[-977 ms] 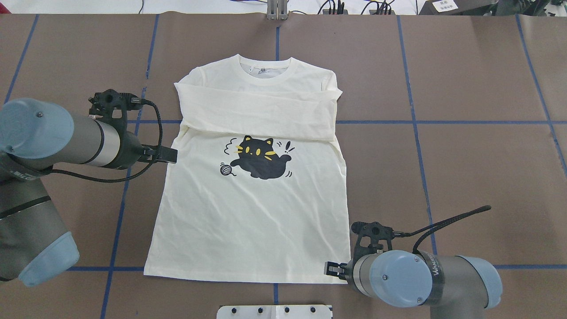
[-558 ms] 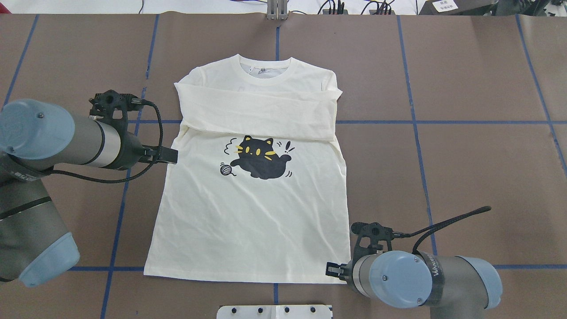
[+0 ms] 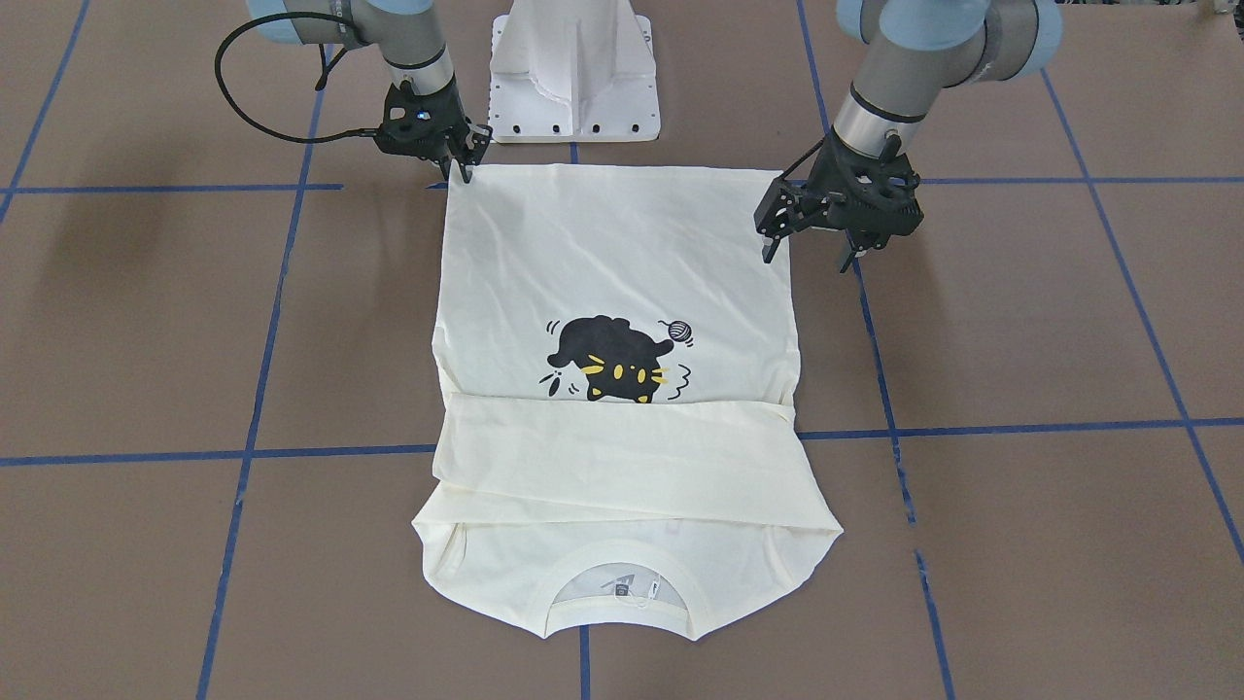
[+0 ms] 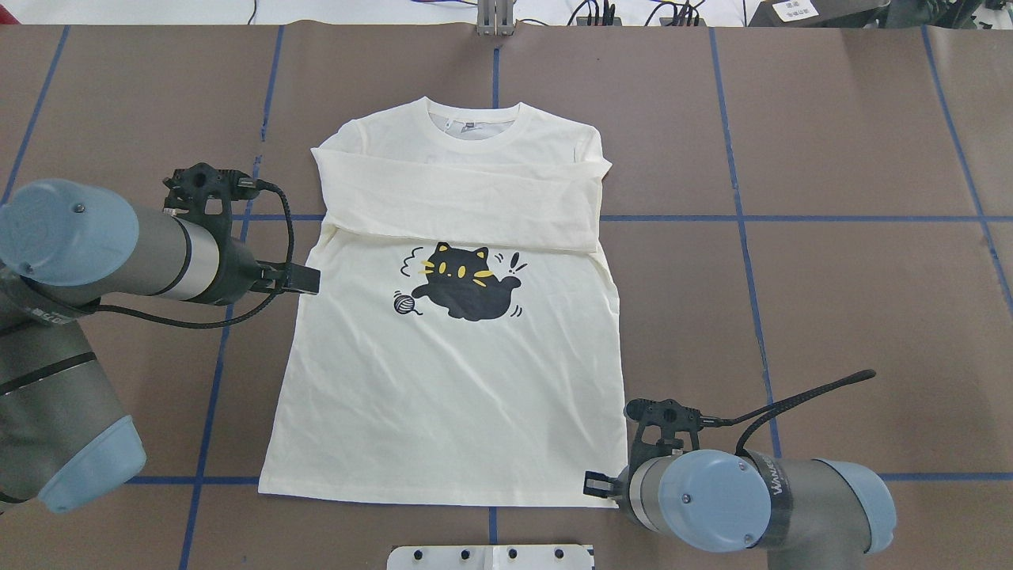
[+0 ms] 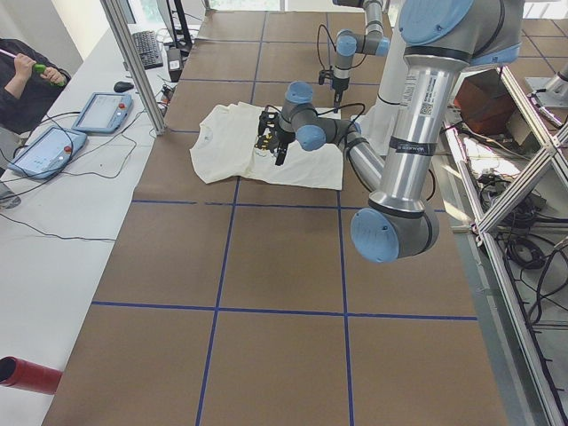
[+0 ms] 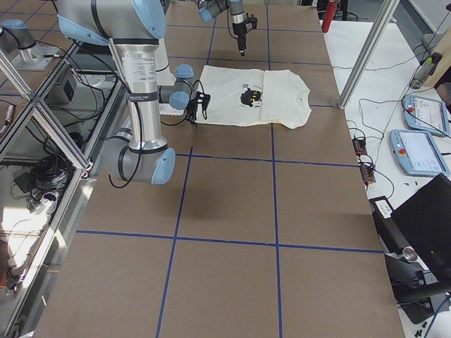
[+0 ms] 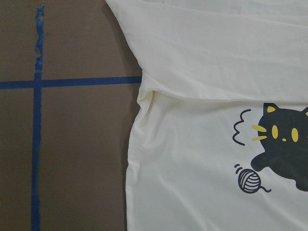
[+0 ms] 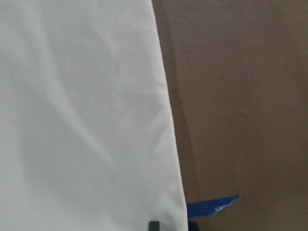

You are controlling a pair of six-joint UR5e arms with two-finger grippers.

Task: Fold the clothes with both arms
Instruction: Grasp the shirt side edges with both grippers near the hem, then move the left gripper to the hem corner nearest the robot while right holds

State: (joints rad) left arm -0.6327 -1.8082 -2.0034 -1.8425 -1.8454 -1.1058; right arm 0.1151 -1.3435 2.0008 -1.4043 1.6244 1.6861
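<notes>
The cream T-shirt [image 4: 451, 396] lies flat with the black cat print [image 4: 463, 291] facing up and both sleeves [image 4: 459, 202] folded across the chest; it also shows in the front view [image 3: 612, 262]. My left gripper [image 3: 809, 251] is open and hovers well above the shirt's side edge at mid-body; it shows in the overhead view [image 4: 289, 278] too. My right gripper [image 3: 452, 167] is down at the hem corner, its fingertip on the cloth, jaws closing. The right wrist view shows the shirt's edge [image 8: 163, 120] and a fingertip [image 8: 153, 225].
Brown table cover [image 4: 831, 301] with blue tape lines [image 4: 740, 218]. The white pedestal base [image 3: 575, 68] stands just behind the hem. Operator table with tablets [image 5: 98, 111] lies beyond the collar side.
The right gripper has crept a little lower at the hem corner. The shirt has not moved.
</notes>
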